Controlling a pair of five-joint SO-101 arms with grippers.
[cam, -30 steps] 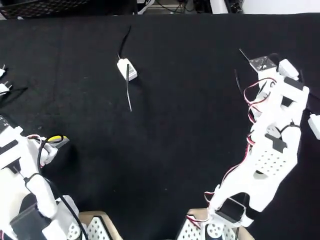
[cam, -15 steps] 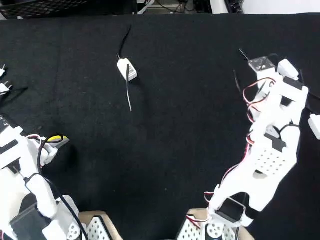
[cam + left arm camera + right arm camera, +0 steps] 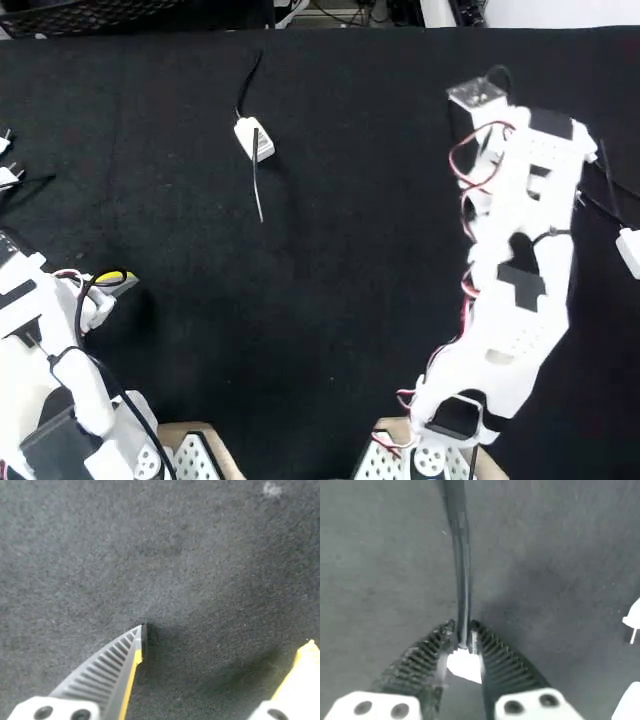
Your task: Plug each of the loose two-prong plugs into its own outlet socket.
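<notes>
My right gripper (image 3: 462, 642) is shut on a small white two-prong plug (image 3: 465, 664); its black cable (image 3: 459, 555) runs away over the black cloth. In the high view this gripper (image 3: 476, 96) is at the far right of the table. A white outlet block (image 3: 253, 138) with black cords lies at the far middle-left, well apart from it. Another white plug (image 3: 633, 618) with bare prongs lies off to one side of the right gripper. My left gripper (image 3: 220, 647) stands open over bare cloth, at the near left in the high view (image 3: 113, 280).
Two small white plugs (image 3: 6, 160) lie at the table's left edge. A white piece (image 3: 629, 250) on a black cord sits at the right edge. A thin black cable (image 3: 257, 185) trails toward the front from the outlet block.
The right arm has swung to the left and toward the far edge, carrying its gripper along. The left arm and the outlet block have stayed put.
</notes>
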